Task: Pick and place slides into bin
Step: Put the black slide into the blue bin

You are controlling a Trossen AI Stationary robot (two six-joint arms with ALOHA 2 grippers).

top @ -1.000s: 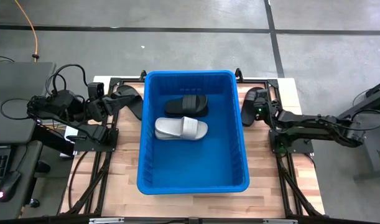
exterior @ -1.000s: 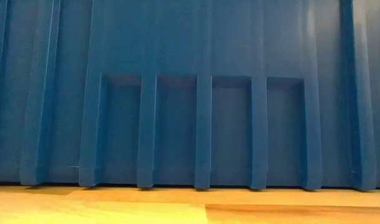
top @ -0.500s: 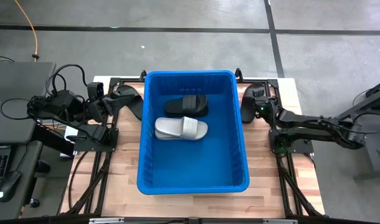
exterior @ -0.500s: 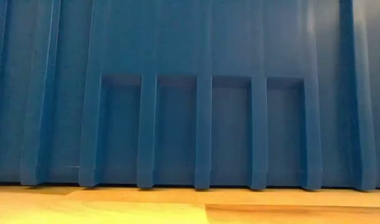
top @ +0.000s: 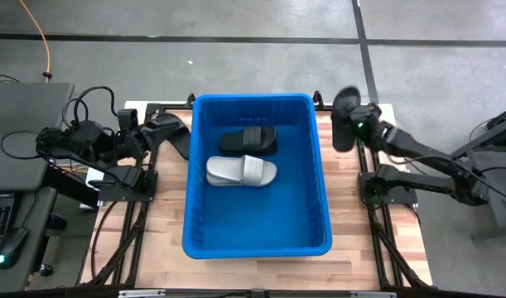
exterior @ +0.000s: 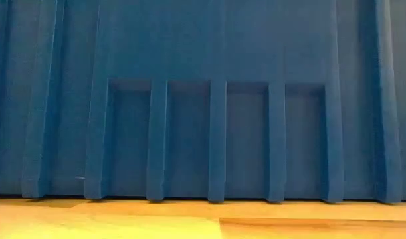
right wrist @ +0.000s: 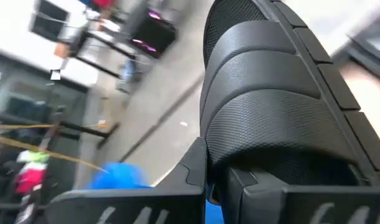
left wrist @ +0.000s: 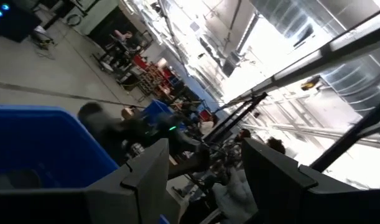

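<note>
Low cam's just bin (exterior: 216, 99) wall for me; right gripper (top: 358, 127) clamped on black slide (top: 344, 120), left gripper (top: 145, 136) fingers apart, holding nothing.

The right gripper (top: 349, 124) is raised at the far right side, its jaws closed tight. The left gripper (top: 145, 136) waits high at the left, jaws apart.

Bin (top: 257, 236) was smooth, slightly glossy blue plastic, ribbed walls. Table (top: 174, 228) was pale wood planks. Held slide (right wrist: 277, 118) showed matt, pebbled black rubber.
</note>
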